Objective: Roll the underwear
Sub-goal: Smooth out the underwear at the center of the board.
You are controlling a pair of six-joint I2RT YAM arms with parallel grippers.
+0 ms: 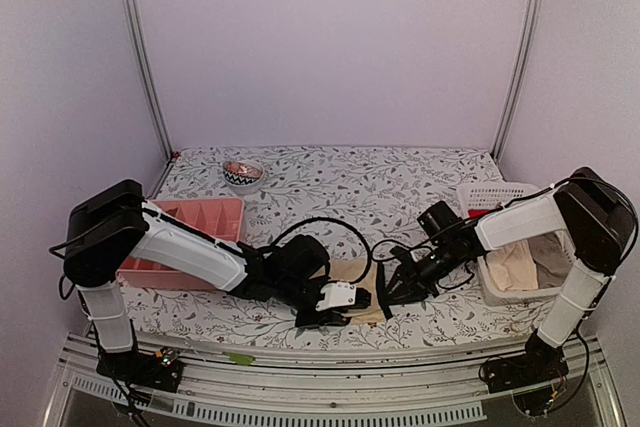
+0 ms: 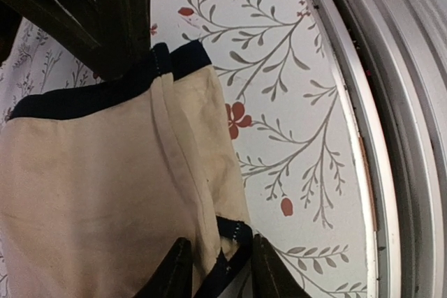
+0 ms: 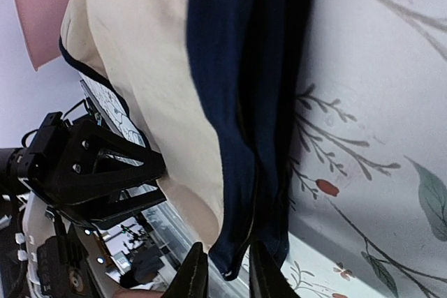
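Note:
A beige underwear with dark trim lies near the table's front edge between my two grippers. My left gripper is part open around its near dark-trimmed corner; in the left wrist view the beige cloth fills the left and the trim lies between the parted fingers. My right gripper is part open around the dark waistband at the garment's right end; in the right wrist view the band hangs down into the gripper. More beige underwear sits in a white basket at the right.
A pink divided tray stands at the left behind my left arm. A small patterned bowl sits at the back left. The metal front rail runs close beside the garment.

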